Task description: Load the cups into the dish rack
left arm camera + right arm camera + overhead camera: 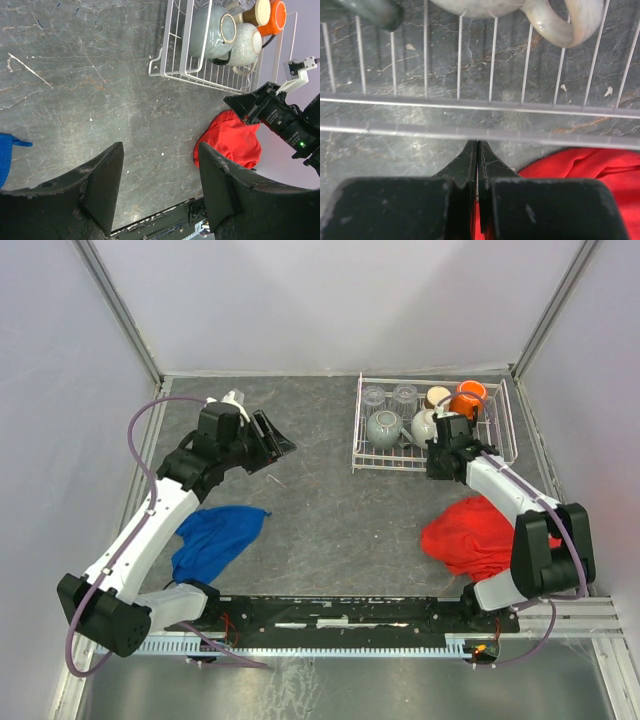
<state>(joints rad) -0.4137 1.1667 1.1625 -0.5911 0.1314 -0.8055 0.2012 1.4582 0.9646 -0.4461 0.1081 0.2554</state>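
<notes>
The white wire dish rack (386,468) stands at the back right. It holds two clear tumblers (373,395) (404,394), a tan cup (437,397), an orange mug (468,398), a grey-green mug (383,428) and a cream-white mug (424,426). My right gripper (434,466) is shut and empty, its tips (477,145) just short of the rack's near rim (470,107), with the cream mug's handle (560,25) beyond. My left gripper (280,445) is open and empty above the bare table (160,150), left of the rack (172,74).
A red cloth (470,535) lies near the right arm, close below the rack, and also shows in the left wrist view (230,140). A blue cloth (215,535) lies at the front left. Grey walls enclose the table on three sides.
</notes>
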